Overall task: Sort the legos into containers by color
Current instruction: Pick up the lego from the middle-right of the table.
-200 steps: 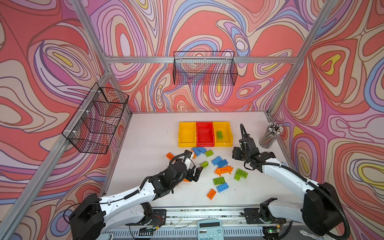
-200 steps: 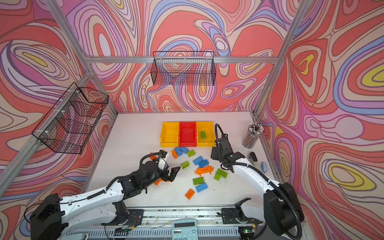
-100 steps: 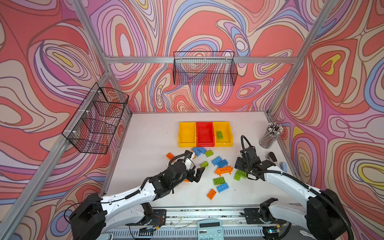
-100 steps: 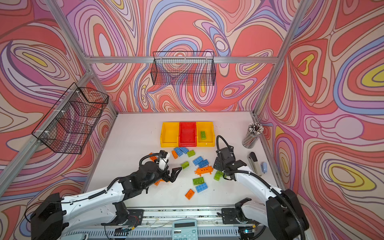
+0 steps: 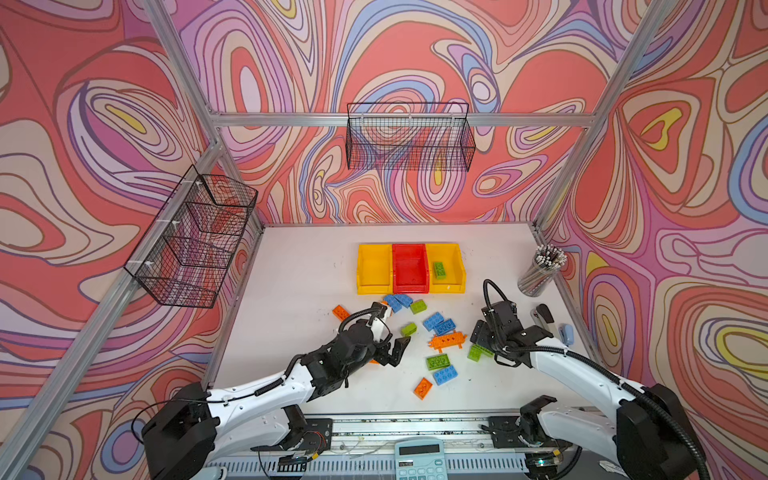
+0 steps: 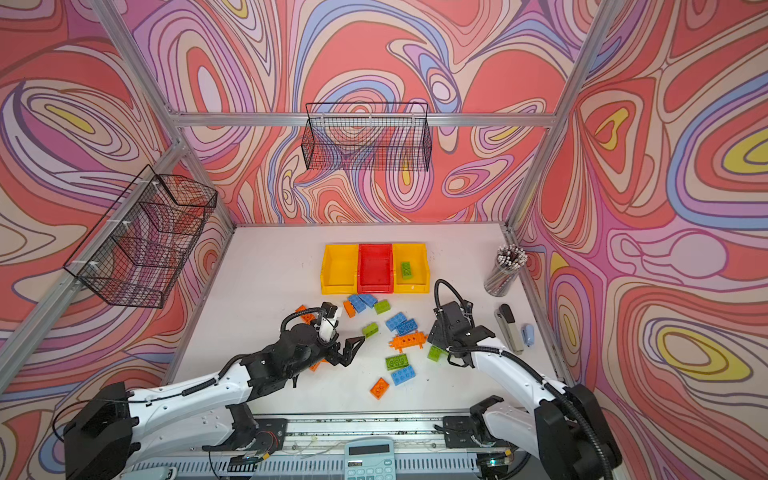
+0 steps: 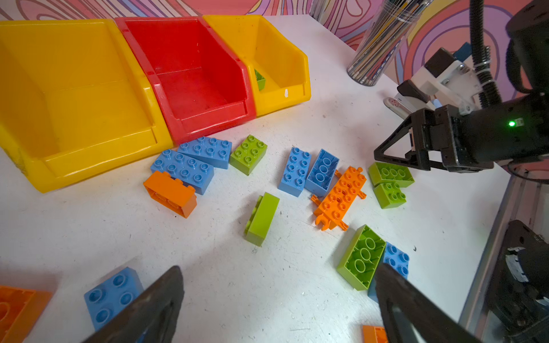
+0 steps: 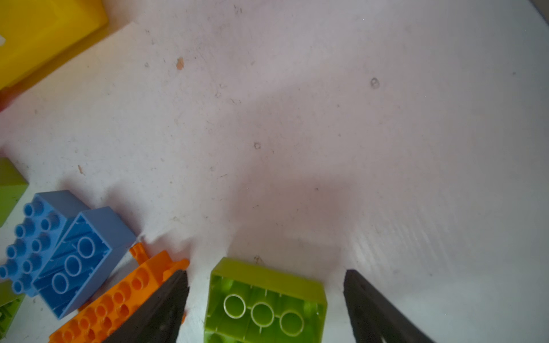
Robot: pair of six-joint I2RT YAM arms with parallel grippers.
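Claws wide on both arms, and the action is on the right: the right gripper (image 8: 265,271) hangs low over an upturned green brick (image 8: 264,306), one finger to each side of it with a sliver of white table (image 5: 299,291) showing in both gaps, so nothing is gripped yet. That brick lies hollow side up, three round tubes on show, just beside the long orange pronged piece (image 8: 118,300) and right against a second green brick (image 7: 389,194) that sits studs up. Across the way the left gripper (image 7: 279,267) hovers spread and empty near a small blue brick (image 7: 111,294). Handling call: hard, light, hollow plastic, stiff enough for a firm squeeze, but the walls are smooth and glossy, so I'd say it can squirt out of a skewed pinch. Best hold looks like two opposite flat walls, low down and square on, not the thin open rim. Destination, to my eye, is the yellow bin (image 5: 457,266) at the right arm's end of the row, where one green brick (image 5: 439,269) already lies; the red bin (image 5: 409,286) and the other yellow bin (image 5: 374,286) look empty. Blue and orange legos (image 5: 432,321) wait scattered on the table in front of the bins.
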